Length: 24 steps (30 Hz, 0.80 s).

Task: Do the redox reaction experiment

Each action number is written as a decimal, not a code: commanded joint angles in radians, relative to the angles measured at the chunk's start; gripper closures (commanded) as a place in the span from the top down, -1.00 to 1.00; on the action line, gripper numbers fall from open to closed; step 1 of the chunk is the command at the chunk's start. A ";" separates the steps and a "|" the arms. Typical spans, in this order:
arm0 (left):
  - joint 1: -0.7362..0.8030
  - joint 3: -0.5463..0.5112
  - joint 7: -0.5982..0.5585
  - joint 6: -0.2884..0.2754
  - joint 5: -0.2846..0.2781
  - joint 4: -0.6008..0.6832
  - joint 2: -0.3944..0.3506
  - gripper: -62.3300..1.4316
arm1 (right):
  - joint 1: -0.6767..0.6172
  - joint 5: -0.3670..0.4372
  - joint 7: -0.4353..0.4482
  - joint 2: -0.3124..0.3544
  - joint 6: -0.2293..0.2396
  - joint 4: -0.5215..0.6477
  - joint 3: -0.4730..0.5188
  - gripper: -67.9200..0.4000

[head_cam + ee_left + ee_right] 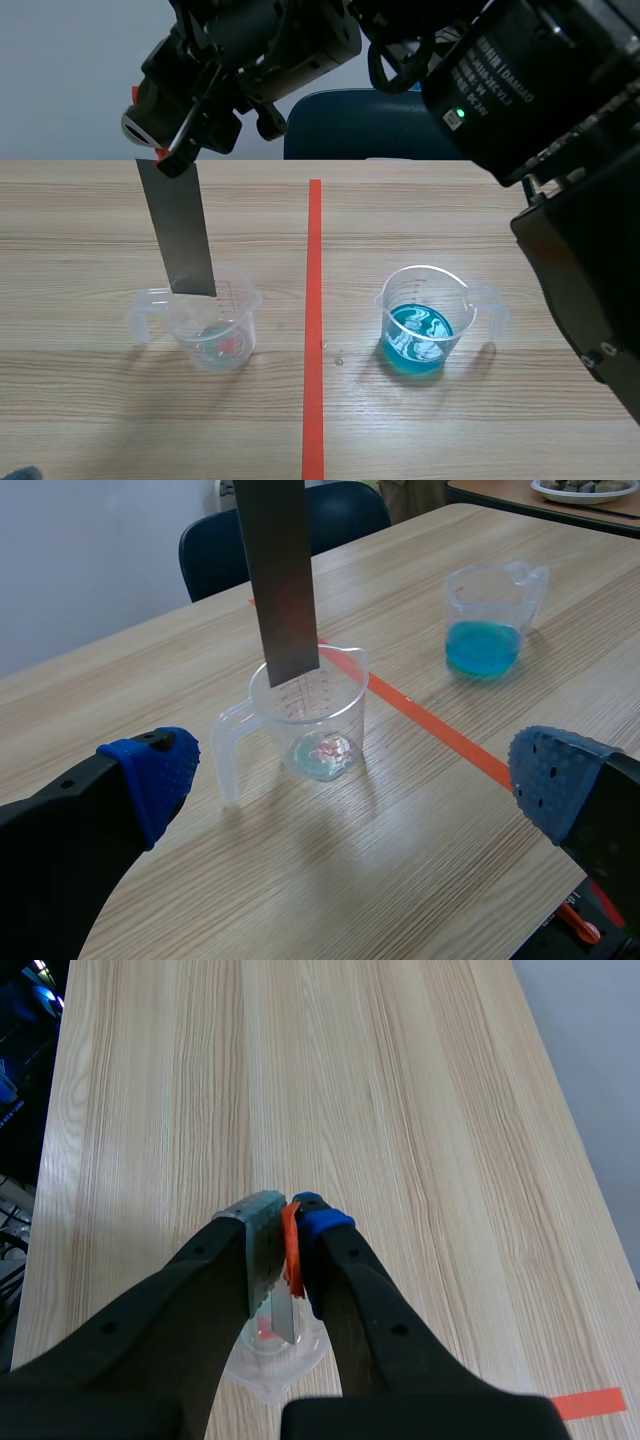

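**1. R gripper** (pixel 287 1222): arm enters from frame right in the scene view and crosses the top to upper left. Fingers are pressed together on the top end of the strip (pixel 186 235), pinching it. In the R wrist view an orange bit (pixel 290 1250) shows between the blue pad and the strip.

**2. Strip**: flat grey metal, long and narrow. Hangs near upright, top leaning slightly to frame left. Lower end sits at about rim level of the L cup (pixel 214 330), over its mouth and clear of the liquid below. Can't tell if it touches the rim.

**3. L cup**: clear plastic measuring cup w/ handle, spout and printed scale. Left of centre in the scene view, left of the tape line (pixel 314 330). Handle points to frame left. Holds a shallow pool at the bottom, pale blue w/ reddish flecks.

**4. R cup** (pixel 424 322): same type, right of the tape line, well apart from the L cup. Handle points to frame right. Roughly a third full of bright blue liquid w/ white swirls on top.

**5. L gripper** (pixel 355 775): fingers spread wide, blue pads (pixel 150 775) bare, nothing between them. L cup stands ahead of it, untouched. In the scene view only a blue tip shows at the lower-left corner.

**6. Table** (pixel 90 420): light wood grain. Tape line runs down the centre, near edge to far.

**7. Chair** (pixel 370 125): dark blue, behind the table's far edge, top centre.
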 commanded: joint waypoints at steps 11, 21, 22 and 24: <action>0.002 0.004 -0.019 -0.002 -0.005 0.020 0.008 1.00 | 0.015 -0.111 0.188 -0.014 0.001 -0.172 -0.095 -0.97; 0.002 0.004 -0.019 -0.002 -0.005 0.020 0.008 1.00 | 0.015 -0.256 0.346 -0.014 0.001 -0.286 -0.143 -0.97; -0.001 0.004 -0.019 -0.002 -0.005 0.020 0.008 1.00 | 0.014 -0.267 0.356 -0.015 0.001 -0.293 -0.145 -0.97; -0.004 0.004 -0.019 -0.002 -0.004 0.020 0.008 1.00 | 0.014 -0.293 0.376 -0.017 0.001 -0.306 -0.148 -0.97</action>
